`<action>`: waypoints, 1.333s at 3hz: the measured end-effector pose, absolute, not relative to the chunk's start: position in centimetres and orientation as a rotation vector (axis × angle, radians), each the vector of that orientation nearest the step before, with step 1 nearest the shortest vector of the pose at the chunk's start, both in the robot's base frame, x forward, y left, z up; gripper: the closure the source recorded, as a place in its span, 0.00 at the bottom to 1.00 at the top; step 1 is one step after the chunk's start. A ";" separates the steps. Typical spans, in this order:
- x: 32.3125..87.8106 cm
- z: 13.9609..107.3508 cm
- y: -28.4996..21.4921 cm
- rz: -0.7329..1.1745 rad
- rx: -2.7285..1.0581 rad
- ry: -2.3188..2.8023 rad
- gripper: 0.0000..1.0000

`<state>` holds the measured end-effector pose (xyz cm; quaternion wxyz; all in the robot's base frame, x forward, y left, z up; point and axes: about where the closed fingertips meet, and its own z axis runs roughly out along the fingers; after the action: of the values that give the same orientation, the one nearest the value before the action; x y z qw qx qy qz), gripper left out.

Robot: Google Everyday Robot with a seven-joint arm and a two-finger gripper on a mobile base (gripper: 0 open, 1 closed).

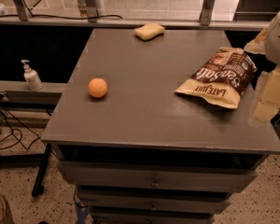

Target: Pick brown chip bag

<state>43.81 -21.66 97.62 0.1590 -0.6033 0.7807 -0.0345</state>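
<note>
The brown chip bag (220, 76) lies flat on the right side of the grey cabinet top (144, 115). It is tan and dark brown with white "Sea Salt" and dark "LATE JULY" lettering, and its far end points to the back right. My gripper (269, 85) is pale and blurred at the right edge of the view. It sits just right of the bag, by the cabinet's right edge. Its upper part runs out of the frame.
An orange ball (97, 87) sits on the left part of the top. A pale yellow sponge (149, 31) lies at the back edge. A soap pump bottle (31, 76) stands on a low ledge to the left. Drawers are below the front edge, and cables lie on the floor at left.
</note>
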 end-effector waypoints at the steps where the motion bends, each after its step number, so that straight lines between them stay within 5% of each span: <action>1: 43.8 97.6 -21.7 -0.099 -1.725 2.232 0.00; 4: 53.3 98.4 -25.9 -0.316 -1.624 2.047 0.00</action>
<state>53.26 -25.85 98.35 0.2519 -0.5971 0.7527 -0.1161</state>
